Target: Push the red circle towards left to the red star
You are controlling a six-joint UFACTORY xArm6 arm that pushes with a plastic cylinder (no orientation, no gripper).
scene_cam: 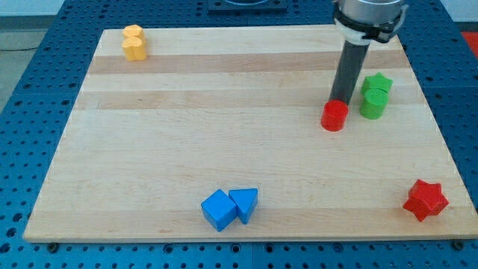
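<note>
Your tool is a bare rod with no jaws, holding nothing; my tip (340, 101) is right behind the red circle block (334, 116). Steer it toward the lower-right red star block (426, 200), stopping left of it.

My tip (340, 102) right behind red circle (334, 116); red star (426, 199) well apart.

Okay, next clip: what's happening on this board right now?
A robot arm ending in a straight dark rod is working a wooden board with small coloured blocks. My tip sits right behind the red circle block, on its upper side in the view. The red star block lies well away, near the view's bottom right corner. A green star block and a green cylinder block sit just right of the rod. Two blue blocks rest at bottom centre, two yellow blocks at top left.
</note>
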